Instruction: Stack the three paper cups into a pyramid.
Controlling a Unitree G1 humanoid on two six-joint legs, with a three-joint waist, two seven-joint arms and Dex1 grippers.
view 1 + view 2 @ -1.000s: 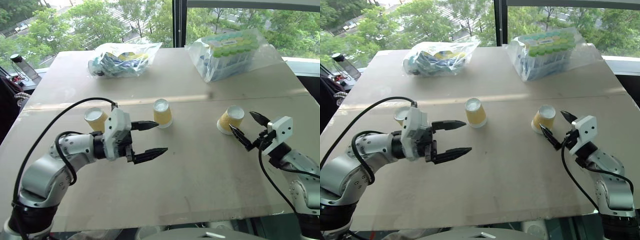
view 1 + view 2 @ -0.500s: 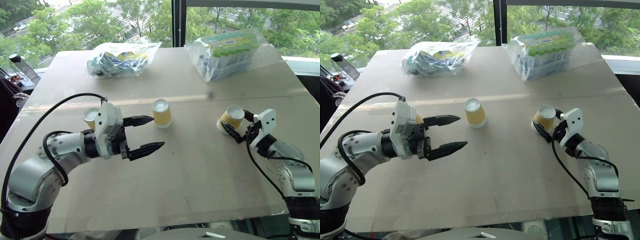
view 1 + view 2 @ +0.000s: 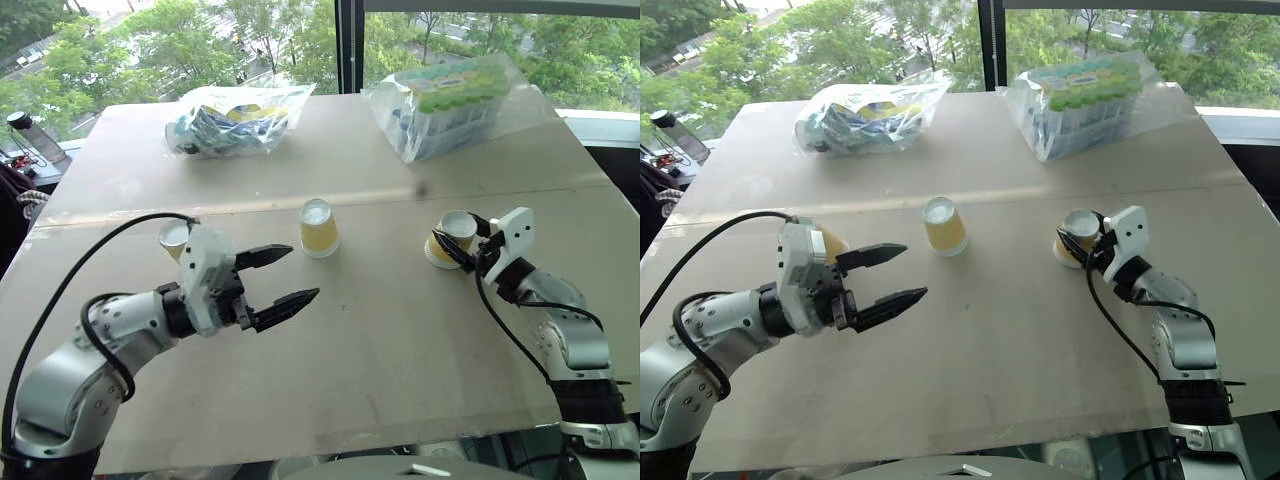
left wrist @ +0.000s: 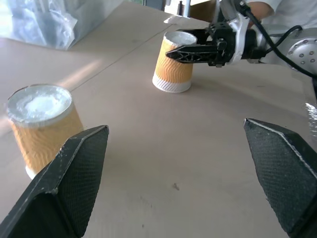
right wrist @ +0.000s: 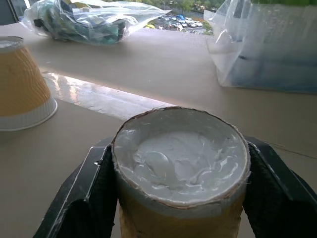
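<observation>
**Right claw clamps the right-hand cup**

Three yellow ribbed paper cups sit upside down and apart on the beige tabletop (image 3: 400, 330). The right claw (image 3: 452, 247) grips the rightmost cup (image 3: 452, 232); its wrist view shows both fingers pressing the cup's sides. The left claw (image 3: 285, 277) hangs released, between the middle cup (image 3: 318, 226) and the left cup (image 3: 174, 238).

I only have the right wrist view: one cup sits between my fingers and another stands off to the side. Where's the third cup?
Observer: The third cup stands on the left part of the table, just behind the left hand.
Operator: Is that hand holding anything?
Observer: No, the left hand hovers open and empty, pointing rightward, past the front of the middle cup.
Operator: Is my cup off the table yet?
Observer: Not yet. The right hand is shut on the right cup, whose wide white rim rests on the table.
</observation>
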